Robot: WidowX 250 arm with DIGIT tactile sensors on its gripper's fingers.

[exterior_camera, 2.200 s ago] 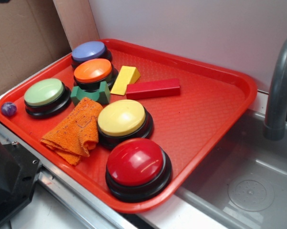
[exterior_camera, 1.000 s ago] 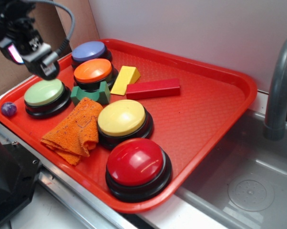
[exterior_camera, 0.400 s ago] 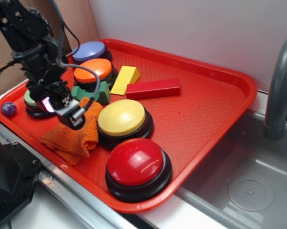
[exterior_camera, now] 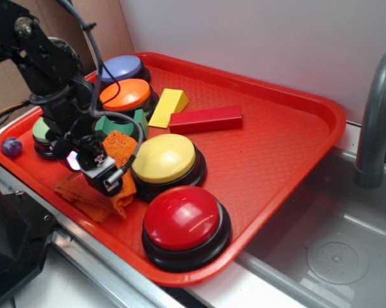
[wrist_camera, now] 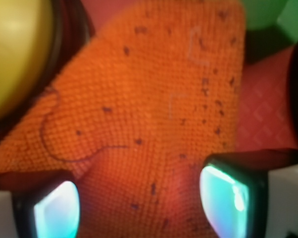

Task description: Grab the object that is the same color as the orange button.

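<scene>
The orange cloth (exterior_camera: 84, 196) lies on the red tray (exterior_camera: 289, 160) left of the yellow button (exterior_camera: 164, 157). My gripper (exterior_camera: 106, 179) is down on the cloth, open, with one finger on each side of a raised fold. In the wrist view the cloth (wrist_camera: 149, 99) fills the frame, and my gripper (wrist_camera: 141, 208) straddles it with its two lit fingertips (wrist_camera: 225, 198) wide apart. The orange button (exterior_camera: 125, 95) stands behind, untouched, partly behind my arm.
On the tray stand a red button (exterior_camera: 183, 218), a blue button (exterior_camera: 119, 67), a green button (exterior_camera: 42, 131) mostly hidden by the arm, a green block (exterior_camera: 119, 123), a yellow wedge (exterior_camera: 169, 106) and a red block (exterior_camera: 206, 119). A purple ball (exterior_camera: 12, 147) lies at the left rim. A sink (exterior_camera: 334, 256) and faucet (exterior_camera: 376, 122) are at the right.
My gripper came in from the upper left, passed over the green button and dropped onto the orange cloth. The cloth has bunched under it.
</scene>
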